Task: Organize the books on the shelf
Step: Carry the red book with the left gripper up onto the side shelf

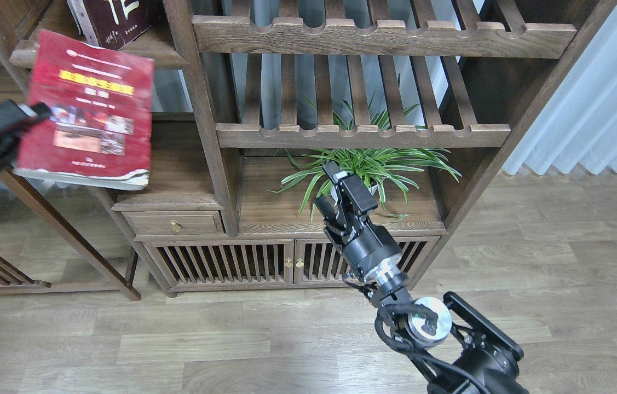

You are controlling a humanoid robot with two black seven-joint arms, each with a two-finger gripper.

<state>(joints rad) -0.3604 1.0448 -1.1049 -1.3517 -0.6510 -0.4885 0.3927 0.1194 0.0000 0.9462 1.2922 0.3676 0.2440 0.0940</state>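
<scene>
The red book (86, 112) with a yellow title and small photos hangs in the air at the left, blurred by motion, just below the plank shelf (160, 52). My left gripper (23, 117) is shut on its left edge. A dark maroon book (114, 19) with white characters leans on that shelf at the top left. My right gripper (335, 189) stands open and empty in front of the plant, well to the right of the red book.
Two slatted racks (363, 134) with notched rails fill the middle bay. A potted spider plant (365, 167) sits on the lower board. Below are a small drawer (174, 223) and slatted cabinet doors (237, 262). White curtains (598, 98) hang at the right.
</scene>
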